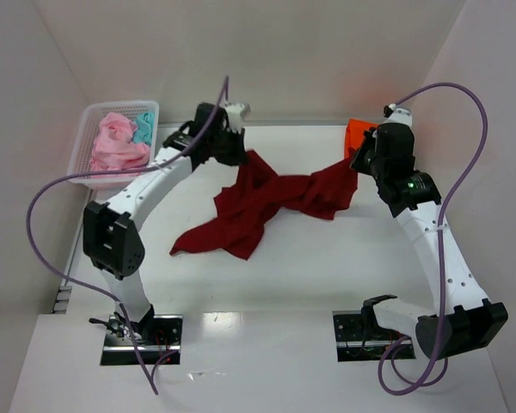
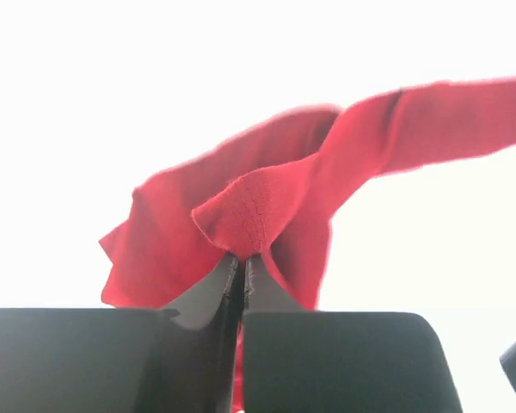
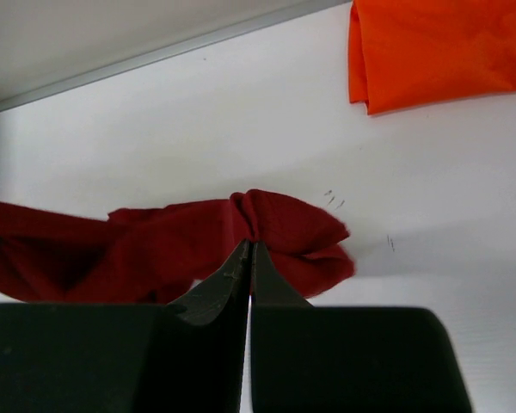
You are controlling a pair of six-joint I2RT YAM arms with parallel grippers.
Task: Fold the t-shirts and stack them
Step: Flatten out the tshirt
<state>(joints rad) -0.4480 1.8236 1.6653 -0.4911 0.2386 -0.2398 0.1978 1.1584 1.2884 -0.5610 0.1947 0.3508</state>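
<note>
**Dark red t-shirt strung between both grippers, above the far half of the table**

The dark red t-shirt (image 1: 267,206) runs left to right and is twisted rope-like near its middle. A loose part trails toward the near left and ends in a point on the white table (image 1: 327,275). The left gripper (image 2: 243,258) has its fingers pressed together on a stitched fold at the shirt's left end. The right gripper (image 3: 248,249) pinches the bunched right end just above the tabletop. An orange t-shirt (image 3: 439,52) lies flat behind the right gripper, near the back wall. In the far left corner, a white mesh basket (image 1: 84,159) holds pink t-shirts (image 1: 116,148) and a teal one (image 1: 144,129). White walls close in the left, back and right sides. Bare tabletop shows between the shirt and the arm bases.
</note>
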